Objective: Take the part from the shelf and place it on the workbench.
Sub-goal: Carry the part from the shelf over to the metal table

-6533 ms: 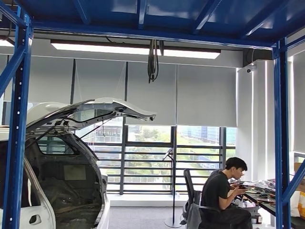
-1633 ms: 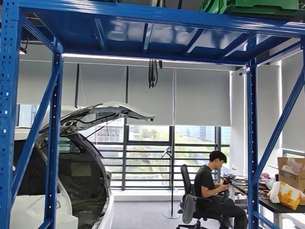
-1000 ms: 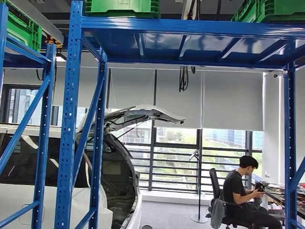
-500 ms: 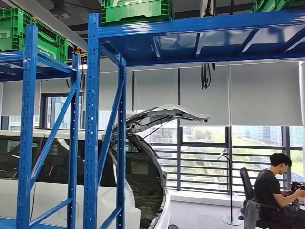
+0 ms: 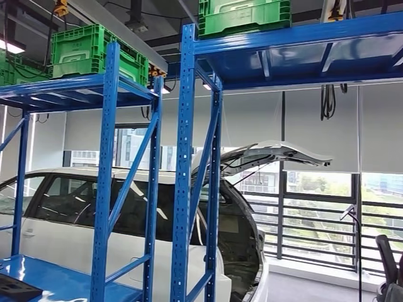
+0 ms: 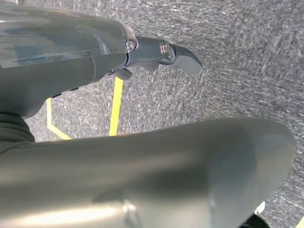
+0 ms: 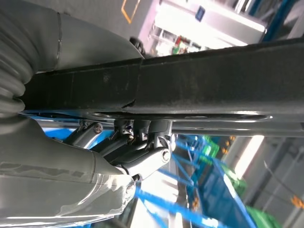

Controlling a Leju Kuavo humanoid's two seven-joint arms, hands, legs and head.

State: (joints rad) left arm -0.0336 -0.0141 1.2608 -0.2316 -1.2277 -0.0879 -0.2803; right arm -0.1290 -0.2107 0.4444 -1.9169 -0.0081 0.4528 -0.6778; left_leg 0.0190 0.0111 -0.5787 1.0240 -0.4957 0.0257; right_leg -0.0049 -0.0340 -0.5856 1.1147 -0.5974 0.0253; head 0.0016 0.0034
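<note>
The right hand (image 7: pixel 118 156) is gripping a long black part (image 7: pixel 201 80); the left hand (image 6: pixel 143 142) is hanging with its fingers apart, holding nothing. While turning past the blue shelf (image 5: pixel 182 189) at 12 o'clock, it should be keeping the part level and clear of the uprights.

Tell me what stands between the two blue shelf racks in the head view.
Between the left rack and right rack: an open gap, the white car showing behind it.

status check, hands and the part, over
Right hand grips a long black part. Left hand hangs over grey floor, holds nothing. Blue shelving ahead, white car behind it.
</note>
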